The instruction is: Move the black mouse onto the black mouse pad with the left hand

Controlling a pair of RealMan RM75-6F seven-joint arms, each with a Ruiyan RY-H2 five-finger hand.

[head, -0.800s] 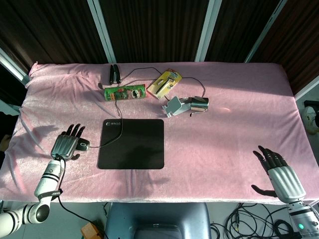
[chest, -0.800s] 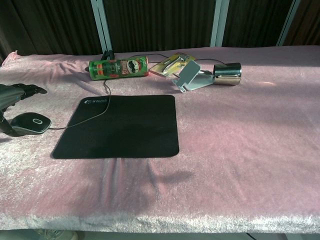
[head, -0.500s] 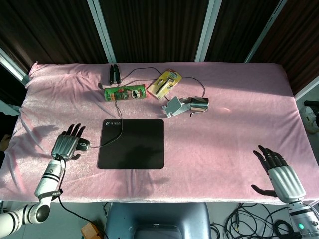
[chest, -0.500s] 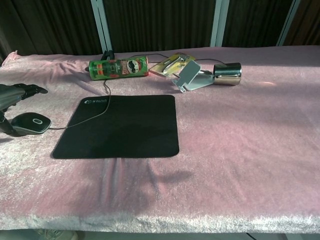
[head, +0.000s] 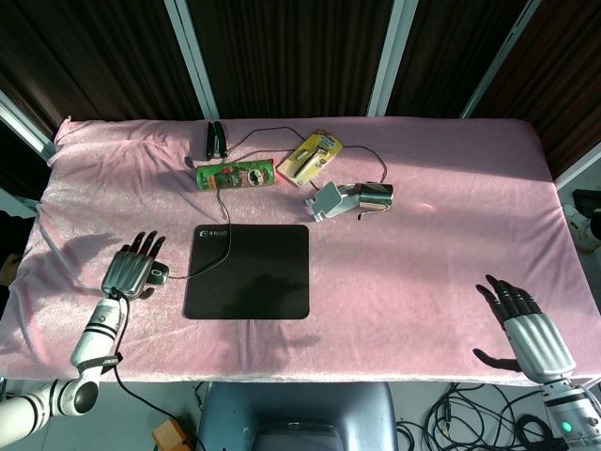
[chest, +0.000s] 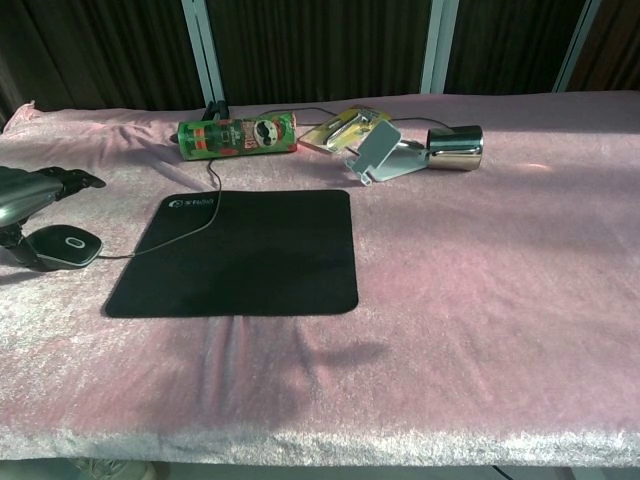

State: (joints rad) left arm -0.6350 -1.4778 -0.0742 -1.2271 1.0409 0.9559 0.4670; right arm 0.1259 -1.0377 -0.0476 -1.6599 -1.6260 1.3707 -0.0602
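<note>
The black mouse [chest: 64, 246] lies on the pink cloth just left of the black mouse pad [chest: 240, 252], its cable running across the pad's top left corner. In the head view the mouse [head: 157, 273] peeks out from under my left hand [head: 132, 271]. That left hand [chest: 32, 190] hovers over the mouse with fingers spread, holding nothing. My right hand [head: 524, 326] hovers open at the table's near right, far from both objects.
Behind the pad lie a green chip can [head: 234, 175], a yellow packet [head: 311, 156], a grey stand [head: 331, 199] with a metal cup [head: 376, 196], and a black stapler [head: 216, 139]. The mouse cable [head: 222, 202] loops toward the back.
My left hand has shifted slightly toward the pad, over the mouse. The mouse, the pad and the right hand have not moved.
</note>
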